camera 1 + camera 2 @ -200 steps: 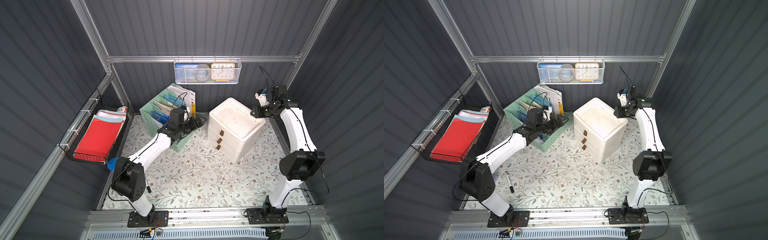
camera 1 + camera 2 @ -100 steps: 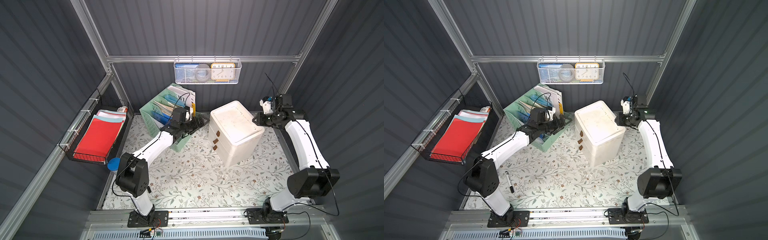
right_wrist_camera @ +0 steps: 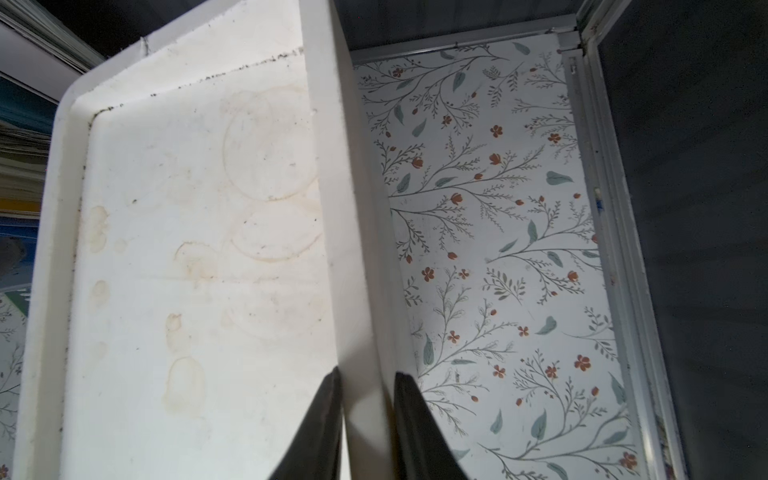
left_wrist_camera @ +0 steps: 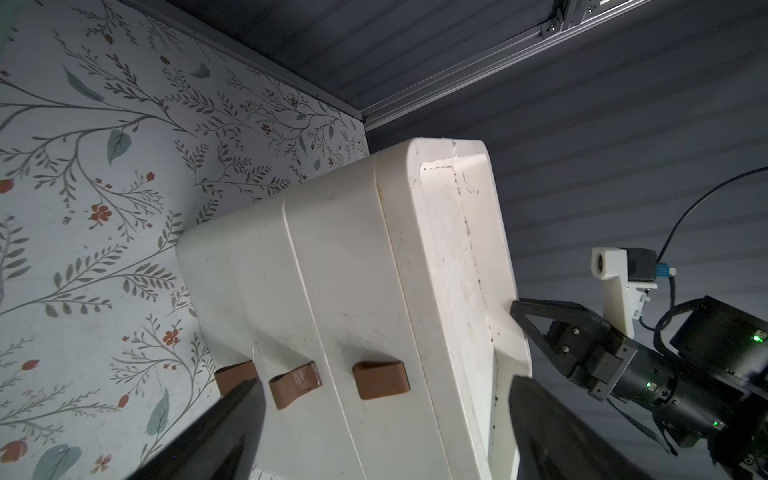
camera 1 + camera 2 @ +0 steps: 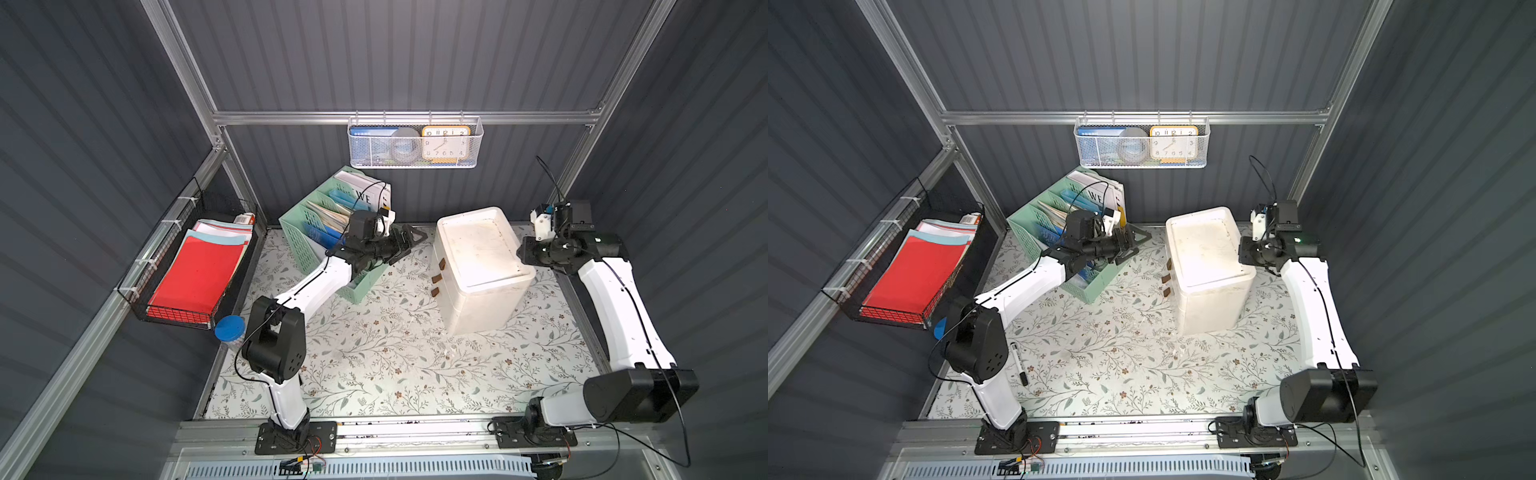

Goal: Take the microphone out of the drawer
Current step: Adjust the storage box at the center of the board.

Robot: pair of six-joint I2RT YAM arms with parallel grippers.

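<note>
Since a second ago the white drawer unit (image 5: 478,257) has swung round on the floral mat (image 5: 395,353). Its front, which then faced the near left corner, now faces the left arm. The right arm has drawn back toward the near side, and the left gripper (image 5: 409,247) has come a little closer to the unit.

The right gripper (image 3: 365,376) pinches the raised rim along the far right edge of the unit's top, with one dark finger inside the stained top panel and one outside it. The left wrist view also shows it at that rim.

The left gripper has its jaws spread wide and holds nothing. It hovers just off the unit's front, level with the upper drawers. In the left wrist view the three brown handles (image 4: 380,380) sit between its two fingertips (image 4: 245,399), which touch none of them.

All three drawers are pushed in flush, so the microphone shows in no view — whatever they hold is hidden.

- A green file organiser (image 5: 316,232) stands behind the left arm, against the back wall.
- A white wire basket (image 5: 415,162) hangs on the back wall with an orange clock (image 5: 446,143) in it.
- A black wire tray (image 5: 178,316) of red paper hangs on the left wall.
- A blue-lidded jar (image 5: 230,328) stands below the tray.
- In a top view a black marker (image 5: 1019,365) lies on the mat by the left arm's base.
</note>
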